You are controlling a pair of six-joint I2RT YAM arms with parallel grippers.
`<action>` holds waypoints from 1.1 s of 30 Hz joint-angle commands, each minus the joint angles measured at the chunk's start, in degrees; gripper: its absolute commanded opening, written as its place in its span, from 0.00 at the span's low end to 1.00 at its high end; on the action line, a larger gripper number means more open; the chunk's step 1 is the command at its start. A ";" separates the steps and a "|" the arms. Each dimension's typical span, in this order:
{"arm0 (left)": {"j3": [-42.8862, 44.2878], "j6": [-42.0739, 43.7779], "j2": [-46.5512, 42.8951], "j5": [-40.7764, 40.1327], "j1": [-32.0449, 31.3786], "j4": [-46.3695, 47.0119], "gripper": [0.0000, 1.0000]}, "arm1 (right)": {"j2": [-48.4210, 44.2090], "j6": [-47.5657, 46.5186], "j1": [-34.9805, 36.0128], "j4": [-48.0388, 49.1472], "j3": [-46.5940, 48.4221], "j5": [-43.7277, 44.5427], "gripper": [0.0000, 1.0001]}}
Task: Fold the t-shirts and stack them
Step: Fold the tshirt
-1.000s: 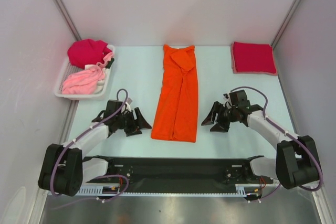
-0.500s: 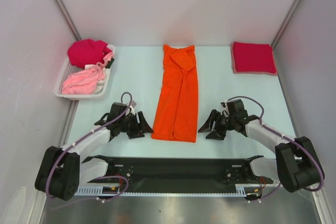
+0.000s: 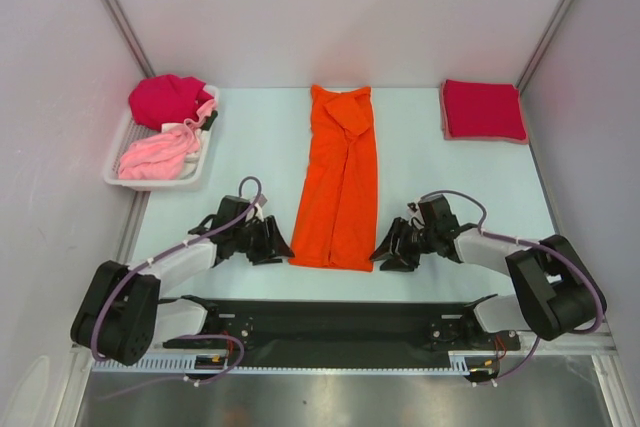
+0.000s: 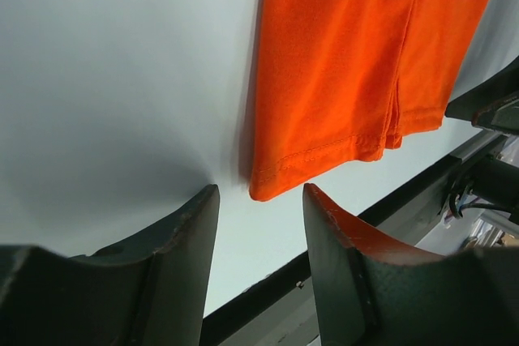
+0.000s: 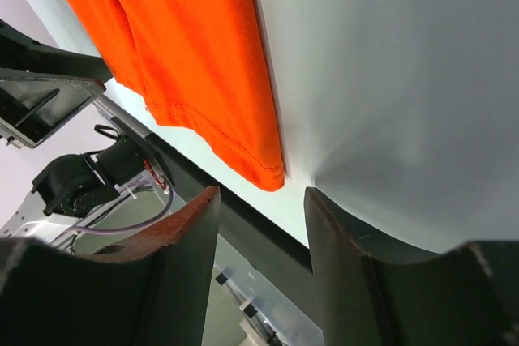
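Observation:
An orange t-shirt (image 3: 338, 185) lies folded into a long strip down the middle of the table. My left gripper (image 3: 283, 244) sits open just left of its near left corner (image 4: 263, 186), with nothing between the jaws. Opposite it, my right gripper (image 3: 379, 256) is open beside the near right corner (image 5: 272, 176), also empty. A crimson t-shirt (image 3: 483, 110) lies folded at the back right. Magenta (image 3: 167, 98) and pale pink (image 3: 156, 154) t-shirts are bunched in the white tray (image 3: 206, 153) at the back left.
The black mounting rail (image 3: 330, 322) runs along the table's near edge right behind both grippers. Side walls close in the table on the left and right.
Both grippers have moved toward the near edge and inward to the orange shirt's near corners, and their jaws have narrowed somewhat.

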 commanded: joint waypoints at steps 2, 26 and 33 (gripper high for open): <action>0.22 1.73 0.92 0.57 -0.60 1.32 0.51 | 0.66 1.35 0.55 5.07 -0.65 -0.18 0.50; -0.83 0.68 6.20 4.35 -1.83 5.27 0.17 | 3.39 5.38 1.34 11.04 -5.22 -0.53 0.39; -2.76 -2.22 6.03 6.02 -3.15 8.26 0.01 | 3.65 5.04 0.55 10.87 -5.39 0.08 0.22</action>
